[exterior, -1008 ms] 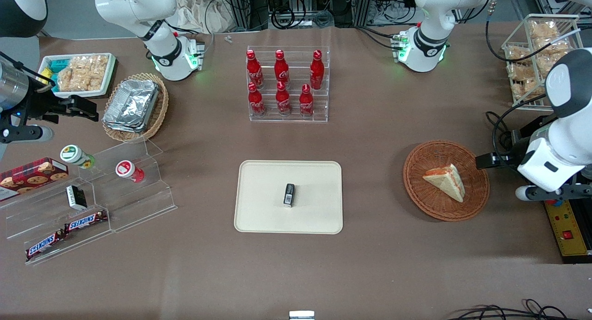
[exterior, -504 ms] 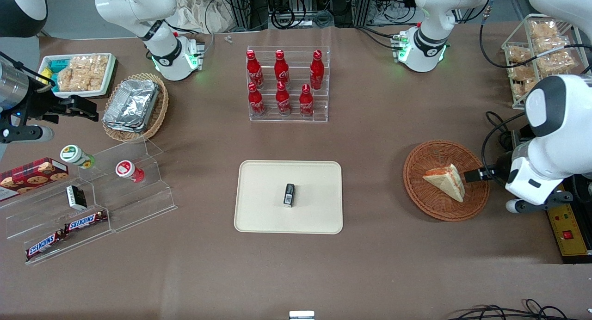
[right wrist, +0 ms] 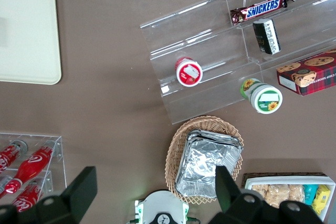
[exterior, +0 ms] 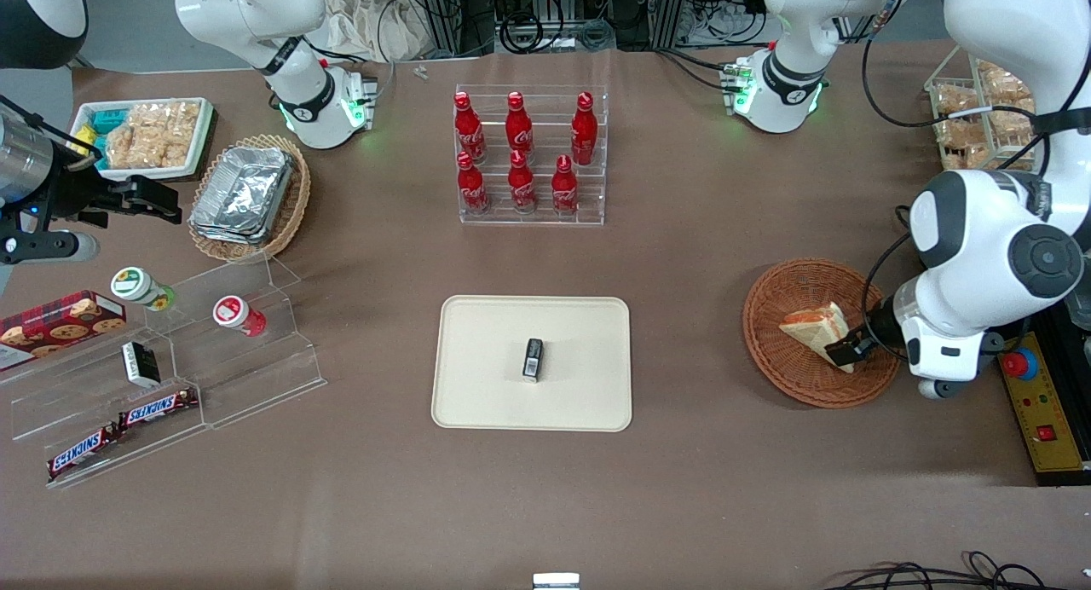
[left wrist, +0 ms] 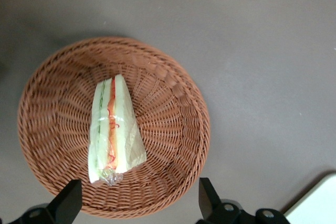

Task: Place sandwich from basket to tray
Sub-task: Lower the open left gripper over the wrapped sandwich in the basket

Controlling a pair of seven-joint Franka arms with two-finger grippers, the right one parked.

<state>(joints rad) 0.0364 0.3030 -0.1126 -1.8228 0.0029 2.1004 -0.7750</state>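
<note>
Your left gripper (left wrist: pixel 137 205) hangs over the round reddish-brown wicker basket (left wrist: pixel 173 129), jaws wide and empty, because the clear-wrapped triangular white-bread sandwich (left wrist: pixel 111 129) lies inside it, awaiting your grasp.

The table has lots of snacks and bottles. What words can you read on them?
"SNICKERS" on two chocolate bars on the clear shelf.
"Coca-Cola" script on the red bottles, only partly readable.
The cookie box and black packet: print too small to read.
The gripper, open over the sandwich: no words.

Wrapped sandwich (left wrist: pixel 111 129) lying in round wicker basket (left wrist: pixel 173 129), pincer (left wrist: pixel 137 203) spread wide above basket rim
</note>
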